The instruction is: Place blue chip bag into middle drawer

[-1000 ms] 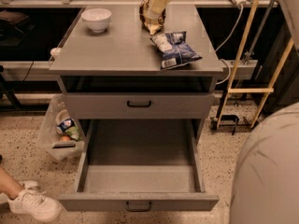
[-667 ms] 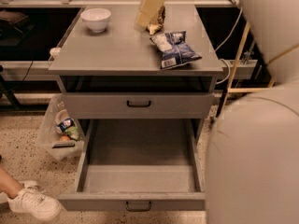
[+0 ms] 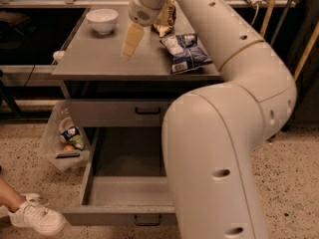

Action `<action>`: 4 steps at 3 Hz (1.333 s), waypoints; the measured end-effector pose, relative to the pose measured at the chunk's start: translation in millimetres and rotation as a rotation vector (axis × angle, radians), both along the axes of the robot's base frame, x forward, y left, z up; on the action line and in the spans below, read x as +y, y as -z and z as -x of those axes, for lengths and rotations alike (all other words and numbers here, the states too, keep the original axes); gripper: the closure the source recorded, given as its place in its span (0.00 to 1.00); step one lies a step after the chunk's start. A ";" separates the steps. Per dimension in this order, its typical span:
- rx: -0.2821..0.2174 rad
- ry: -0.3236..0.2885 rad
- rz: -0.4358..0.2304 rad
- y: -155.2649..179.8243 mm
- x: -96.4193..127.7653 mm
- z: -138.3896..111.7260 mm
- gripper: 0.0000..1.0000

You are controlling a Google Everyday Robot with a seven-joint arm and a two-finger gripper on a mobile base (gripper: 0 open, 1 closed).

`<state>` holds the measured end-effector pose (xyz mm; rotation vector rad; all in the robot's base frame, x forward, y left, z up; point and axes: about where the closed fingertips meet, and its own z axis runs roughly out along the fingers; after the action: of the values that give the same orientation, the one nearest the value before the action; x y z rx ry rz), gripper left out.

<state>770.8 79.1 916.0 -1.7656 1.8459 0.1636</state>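
1. Gripper [image 3: 130, 42] hangs off the wrist over the left-middle of the grey cabinet top [image 3: 94, 59], pointing down at it. It reads as one pale wedge from this angle, so I honestly can't tell if it's apart or together.
2. Blue chip bag [image 3: 185, 53] lies flat on the right side of the same top, near the front edge and well clear of the gripper. It's dark blue foil with white patches. There's print on it, but none of it is readable, so no brand from me.
3. Right behind it stands a tan snack bag [image 3: 165, 18] with a peaked top, partly hidden by the arm [image 3: 224, 133]. No legible writing there either.
4. White bowl [image 3: 102, 20] sits at the back left of the top.
5. Middle drawer [image 3: 114, 214] is pulled wide open at the bottom, and the arm blocks its right half.
6. Above it, the shallower drawer front with the black handle [image 3: 148, 111] is shut.
7. On the floor to the left is a clear plastic bin [image 3: 62, 144] with some packaging inside, and a white sneaker [image 3: 35, 217] pokes in at the lower left corner.
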 end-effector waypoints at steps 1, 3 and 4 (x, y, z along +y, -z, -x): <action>0.147 0.055 -0.042 93.1 -9.2 -18.7 0.00; 0.185 0.100 -0.038 118.1 -40.7 -23.0 0.00; 0.168 0.147 -0.001 110.0 -48.4 -17.2 0.00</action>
<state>788.0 30.7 806.0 -1.6509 2.0859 0.2633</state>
